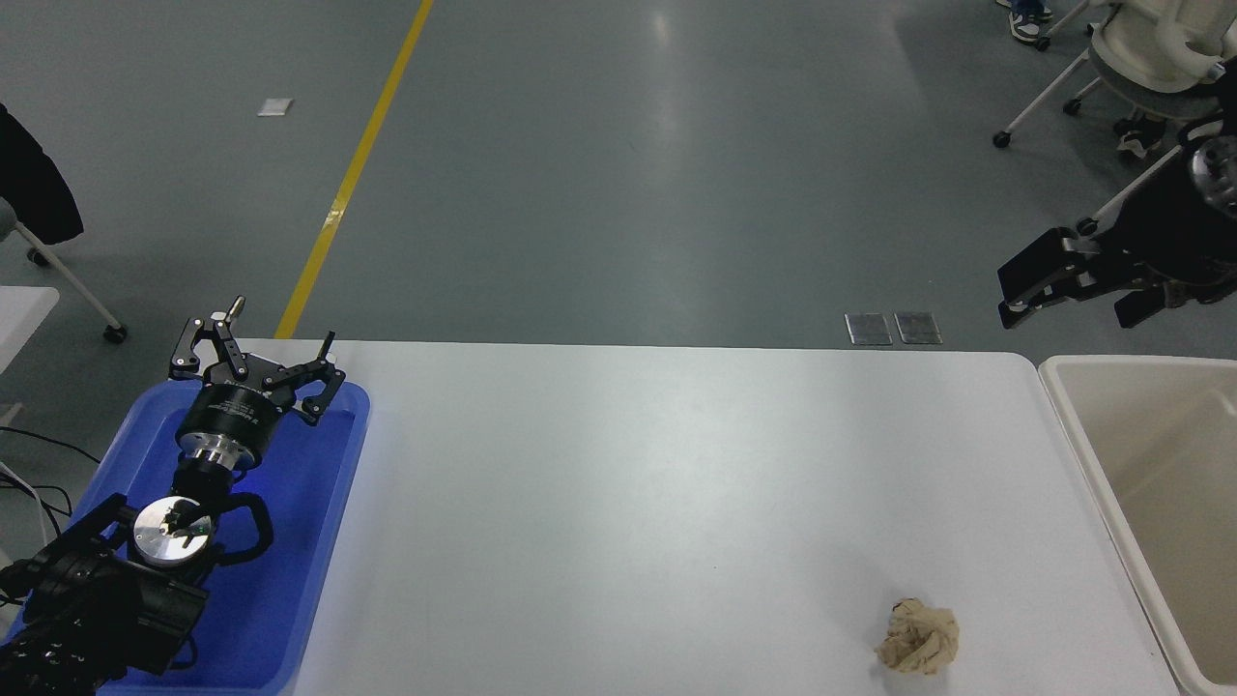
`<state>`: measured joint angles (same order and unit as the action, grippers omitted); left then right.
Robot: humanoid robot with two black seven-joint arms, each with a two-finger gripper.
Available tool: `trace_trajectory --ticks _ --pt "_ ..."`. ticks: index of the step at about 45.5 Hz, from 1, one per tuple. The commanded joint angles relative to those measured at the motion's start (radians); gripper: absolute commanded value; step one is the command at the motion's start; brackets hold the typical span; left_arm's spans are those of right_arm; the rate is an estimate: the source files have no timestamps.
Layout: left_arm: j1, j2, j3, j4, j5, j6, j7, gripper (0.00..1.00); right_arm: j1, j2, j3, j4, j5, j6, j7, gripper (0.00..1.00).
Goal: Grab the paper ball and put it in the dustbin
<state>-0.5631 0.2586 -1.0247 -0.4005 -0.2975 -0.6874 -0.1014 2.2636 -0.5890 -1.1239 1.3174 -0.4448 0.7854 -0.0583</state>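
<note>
Paper ball [918,636] lies untouched (right hand [1063,282] raised, fingers spread).

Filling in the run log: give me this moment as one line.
stage: before pick | paper ball: on table, near right | dustbin: right of table | right gripper: open, raised beyond dustbin | left gripper: open, parked over blue tray
</note>
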Motion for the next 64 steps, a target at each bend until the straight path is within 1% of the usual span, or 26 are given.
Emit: trace_trajectory --ticks 1,9,14,17,47,53,64 --pt "0.0 -0.001 0.0 0.0 0.0 0.0 0.0 1.0 -0.035 0.024 0.029 -0.035 0.015 0.0 0.002 1.0" --pt "0.0 0.001 0.0 -0.001 0.001 -0.001 0.0 1.0 -0.061 0.02 0.035 -0.043 0.028 0.0 0.003 1.0" --pt "0.0 0.001 0.0 -0.001 0.001 -0.001 0.0 1.0 -0.053 0.02 0.016 -0.047 0.1 0.0 0.005 1.0" --pt "0.0 0.001 0.0 0.0 0.001 0.0 0.0 1.0 -0.044 0.021 0.007 -0.052 0.12 0.0 0.003 1.0" --pt "-0.001 0.001 0.0 0.0 0.001 0.0 0.0 1.0 -0.033 0.018 0.004 -0.05 0.129 0.0 0.005 1.0" --pt "0.0 0.001 0.0 0.0 0.001 0.0 0.0 1.0 -0.075 0.028 0.009 -0.047 0.143 0.0 0.006 1.0" --pt "0.0 0.001 0.0 0.0 0.001 -0.001 0.0 1.0 -0.309 0.083 0.059 -0.055 0.152 0.0 0.005 1.0"
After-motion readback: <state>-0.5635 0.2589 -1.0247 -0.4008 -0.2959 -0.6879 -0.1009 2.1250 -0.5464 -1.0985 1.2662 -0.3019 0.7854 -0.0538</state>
